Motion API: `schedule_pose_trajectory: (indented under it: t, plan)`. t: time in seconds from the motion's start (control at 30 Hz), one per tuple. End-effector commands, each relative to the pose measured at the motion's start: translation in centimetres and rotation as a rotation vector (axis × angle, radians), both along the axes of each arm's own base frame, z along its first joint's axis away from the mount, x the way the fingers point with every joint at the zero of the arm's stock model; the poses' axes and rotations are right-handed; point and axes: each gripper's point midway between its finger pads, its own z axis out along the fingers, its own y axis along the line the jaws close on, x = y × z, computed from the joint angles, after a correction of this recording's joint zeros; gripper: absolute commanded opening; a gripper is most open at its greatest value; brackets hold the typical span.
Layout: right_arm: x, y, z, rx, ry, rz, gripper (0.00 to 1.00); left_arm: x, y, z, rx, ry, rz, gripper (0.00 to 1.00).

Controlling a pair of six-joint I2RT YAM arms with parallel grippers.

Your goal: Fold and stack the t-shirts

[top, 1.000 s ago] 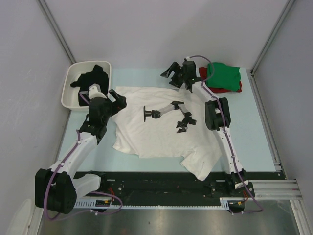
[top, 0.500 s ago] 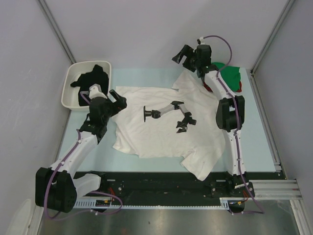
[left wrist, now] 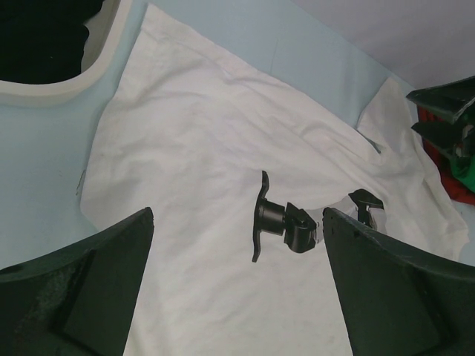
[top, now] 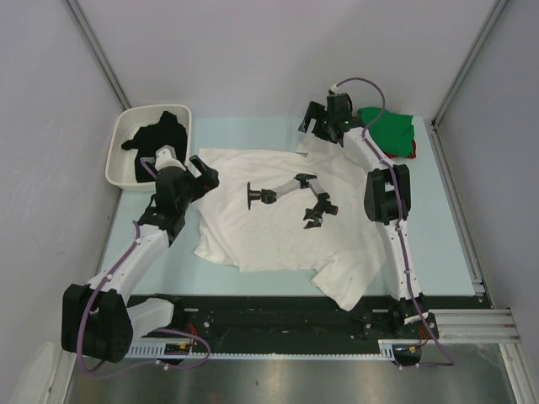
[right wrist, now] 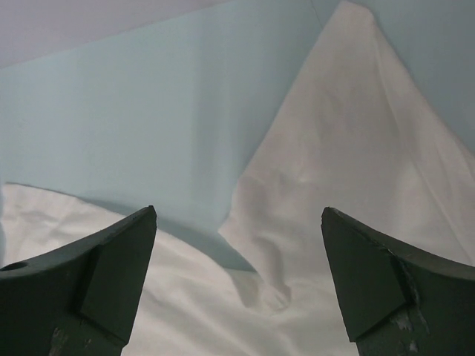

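Observation:
A large white t-shirt lies spread flat mid-table, a black arm-shaped figure on its chest. My left gripper hovers open by the back left corner of its hem; in the left wrist view the cloth fills the space between the wide fingers. My right gripper is open above the shirt's far right sleeve, holding nothing. A folded green t-shirt rests on a red t-shirt at the back right. The black t-shirt is bunched in the tray.
The white rounded tray stands at the back left, its rim close to the white shirt's edge. Grey walls enclose the pale blue table. The arm bases and a black rail line the near edge.
The right arm swung right and up, then dropped slightly; the white shirt's far right sleeve now lies pulled out toward the back. The left arm stayed put.

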Motion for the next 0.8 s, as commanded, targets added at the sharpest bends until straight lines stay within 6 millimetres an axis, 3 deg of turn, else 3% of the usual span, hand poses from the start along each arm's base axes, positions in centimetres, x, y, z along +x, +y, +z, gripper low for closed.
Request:
schedule_pose_trajectory:
  t: [0.0,0.43,0.77]
  plan:
    - [0.6,-0.4,-1.3,-0.041,0.004,-0.006,0.98,0.8,-0.2,1.7,-0.012,-0.034,0.004,1.0]
    - [0.9,-0.8,-7.0,-0.053,0.109,-0.049,0.98,1.0,-0.3,1.1,-0.022,-0.018,0.008,1.0]
    - [1.5,-3.6,-10.4,-0.014,0.196,-0.196,1.0,1.2,-0.3,-0.2,-0.02,0.01,0.014,1.0]
